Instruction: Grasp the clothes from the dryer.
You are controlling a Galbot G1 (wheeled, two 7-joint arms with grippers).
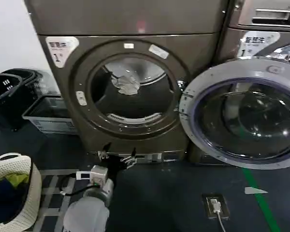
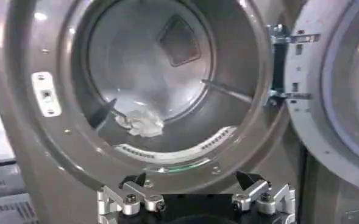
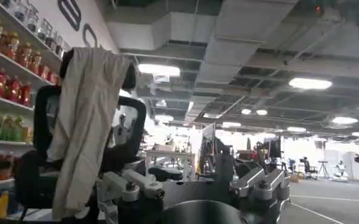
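**Left tool waiting in front of the open dryer**

Nearest you, at about 7 o'clock in the head view, a white woven basket (image 1: 14, 193) is sitting on the floor with dark blue and yellow-green garments (image 1: 7, 186) inside. Your left tool (image 1: 117, 155) is hovering well above the floor at 6 o'clock, fingers (image 2: 127, 198) spread wide and released, gripping nothing, pointing at the open drum of the dryer (image 1: 130, 87). Beyond it the dryer's round porthole is standing open, with the silver-rimmed glass door (image 1: 244, 113) swung out toward 3 o'clock. The clothes (image 1: 127, 83), a small pale wad, are lying deep inside the drum, well apart from the tool. Your right tool (image 3: 200, 195) is facing away into the room, its fingers spread and gripping nothing, near a chair (image 3: 51, 158) with a beige cloth (image 3: 85, 128) draped over its back.
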